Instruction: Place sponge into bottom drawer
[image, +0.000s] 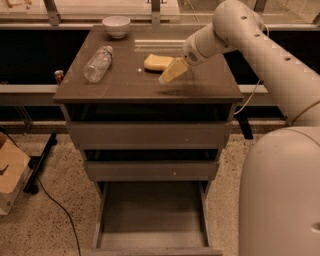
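Observation:
The pale yellow sponge (157, 61) lies flat on the cabinet top (120, 85), right of its middle. My gripper (169, 75) hangs on the white arm (260, 45) from the upper right; its yellowish pads sit just right of and in front of the sponge, right by its near right corner, and I cannot tell if they touch it. The bottom drawer (152, 220) is pulled out at the foot of the cabinet, and its grey floor is bare.
A clear plastic bottle (98, 63) lies on its side at the left of the top, a white bowl (116, 25) at the back left. Two upper drawers (150, 135) are partly out. A cardboard box (11, 177) and a cable (55, 200) lie on the floor at left.

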